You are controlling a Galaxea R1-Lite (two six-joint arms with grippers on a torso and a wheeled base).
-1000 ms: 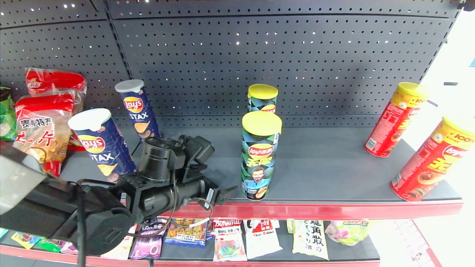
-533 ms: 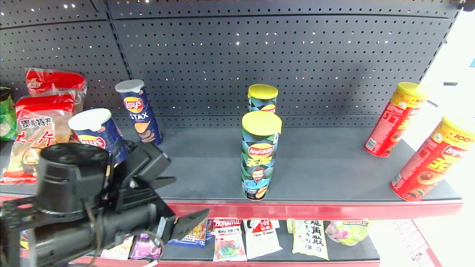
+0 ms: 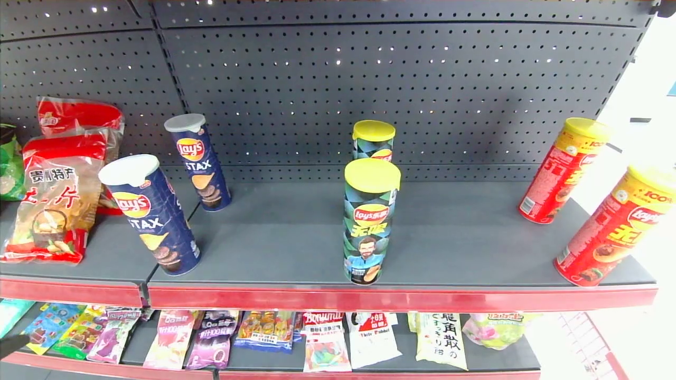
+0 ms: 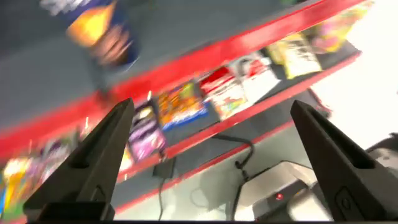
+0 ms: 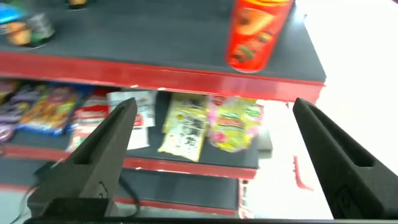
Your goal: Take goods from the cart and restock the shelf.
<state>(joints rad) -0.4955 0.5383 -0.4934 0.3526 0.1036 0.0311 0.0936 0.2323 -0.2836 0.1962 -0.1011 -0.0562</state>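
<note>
**Both grippers empty: the next can comes from the cart**

The left gripper (image 4: pixel 211 163) is spread wide with nothing between its fingers. It sits low in front of the shelf (image 3: pixel 401 298), facing the red front edge by the blue cans (image 3: pixel 150 214). The right gripper (image 5: pixel 217 163) is just as wide and empty, facing the near red can (image 5: pixel 258 31).

From left to right the shelf holds snack bags (image 3: pixel 53 200), two blue cans, two green cans (image 3: pixel 369 221) in the middle and two red cans (image 3: pixel 562 169) at the right. Each pair stands one behind the other, and bare board lies between the rows.

The step in hand is probably fetching another can from the cart. Grip it around the mid-body, keep it upright, and set it in line with its own colour. Keep it well apart from the standing cans, because tall cans likely tip easily.
</note>
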